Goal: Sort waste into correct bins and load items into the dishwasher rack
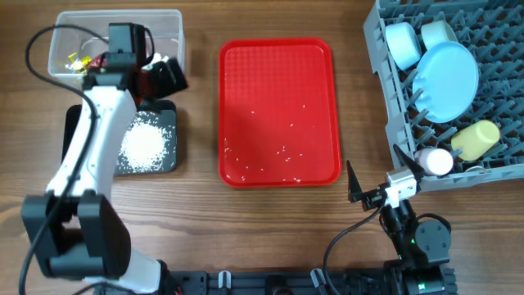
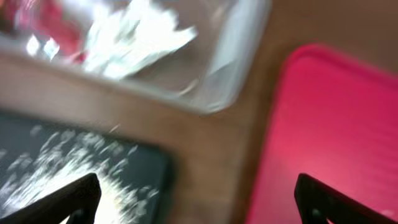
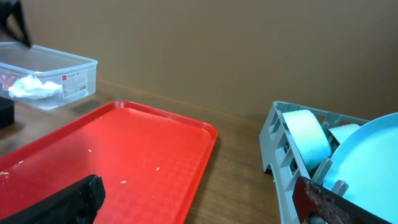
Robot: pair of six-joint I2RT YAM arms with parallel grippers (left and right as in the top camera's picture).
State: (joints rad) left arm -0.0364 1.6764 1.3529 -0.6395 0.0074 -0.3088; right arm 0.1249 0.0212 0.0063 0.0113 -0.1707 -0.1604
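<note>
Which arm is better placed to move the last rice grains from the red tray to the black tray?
Probably the left. The left claw, open, hovers near the black tray's far edge, by the clear container. The right claw sits past the red tray's other side, by the dishwasher rack.

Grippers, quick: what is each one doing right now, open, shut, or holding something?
Left gripper: jaws open, holding nothing.
Right gripper: jaws open, holding nothing.
</note>
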